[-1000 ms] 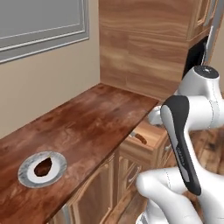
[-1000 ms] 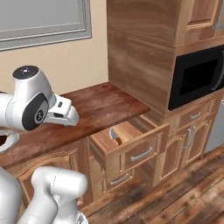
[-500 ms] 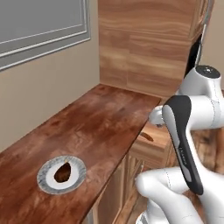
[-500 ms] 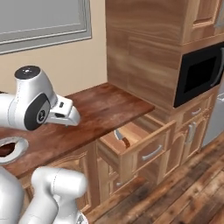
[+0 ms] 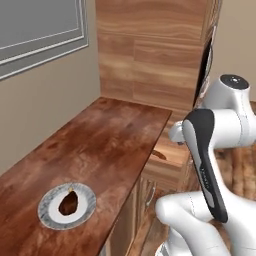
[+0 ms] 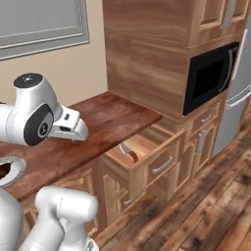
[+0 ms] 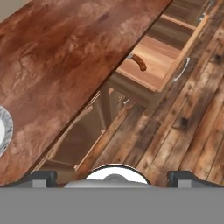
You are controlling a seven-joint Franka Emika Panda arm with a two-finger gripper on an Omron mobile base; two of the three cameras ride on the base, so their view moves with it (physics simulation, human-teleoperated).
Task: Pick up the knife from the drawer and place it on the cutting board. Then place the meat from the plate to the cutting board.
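- In the hand view the gripper (image 7: pixel 113 176) sits at the bottom edge; only the two dark tips at the lower corners show, set wide apart with nothing between them.
- At the lower left of the left base view the plate (image 5: pixel 86 194) rests on the reddish-brown counter (image 5: pixel 110 135), and the meat (image 5: pixel 68 203) lies on its white centre. Its grey rim also cuts the left edge of the hand view and the right base view.
- The drawer (image 6: pixel 172 143) stands pulled out below the counter's edge, centre of the right base view, upper right of the hand view.
- The knife (image 6: pixel 128 152) lies inside the drawer near its counter-side end; in the hand view its brown handle is plain while the blade is half hidden under the counter's edge.
- Farther off, upper right of the right base view, a black microwave (image 6: pixel 211 76) is set in wooden cabinets (image 6: pixel 147 44).
- A grey window (image 6: pixel 41 22) fills the upper left.
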